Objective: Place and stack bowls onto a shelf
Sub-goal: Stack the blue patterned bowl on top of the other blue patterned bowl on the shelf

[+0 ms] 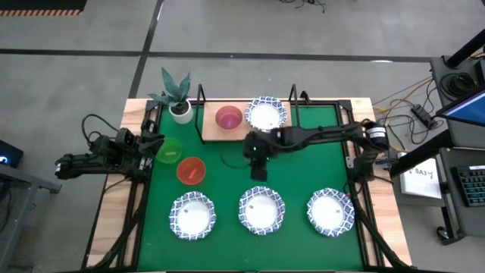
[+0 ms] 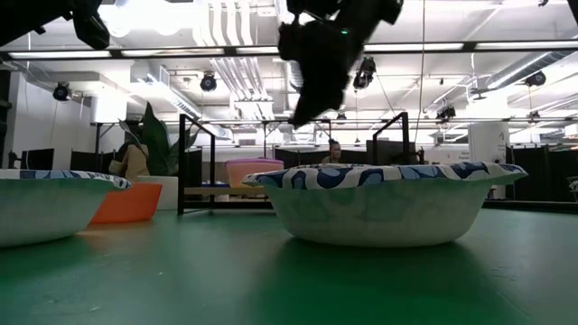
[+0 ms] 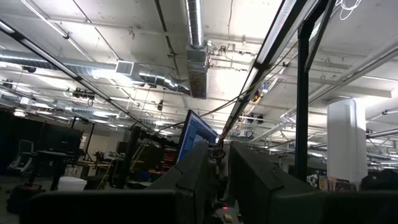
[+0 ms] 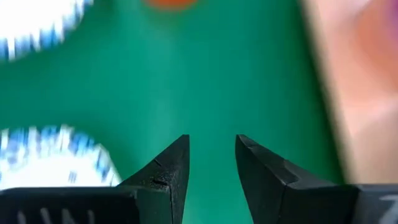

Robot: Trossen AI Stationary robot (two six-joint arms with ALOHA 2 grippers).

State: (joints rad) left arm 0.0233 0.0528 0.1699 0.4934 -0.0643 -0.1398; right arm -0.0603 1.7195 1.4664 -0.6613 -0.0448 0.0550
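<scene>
The shelf, a wooden board on a black frame at the table's far side, carries a pink bowl and a blue-rimmed white bowl. Three more white bowls stand in a row near the front edge. A green bowl and a red bowl sit left of centre on the mat. My right gripper hovers open above the mat in front of the shelf, with nothing between its fingers. My left gripper waits at the table's left edge, pointing upward, its fingers slightly apart.
A potted plant stands at the far left beside the shelf. The green mat covers most of the table, with bare mat between the shelf and the front row of bowls. Monitors and cables lie beyond the right edge.
</scene>
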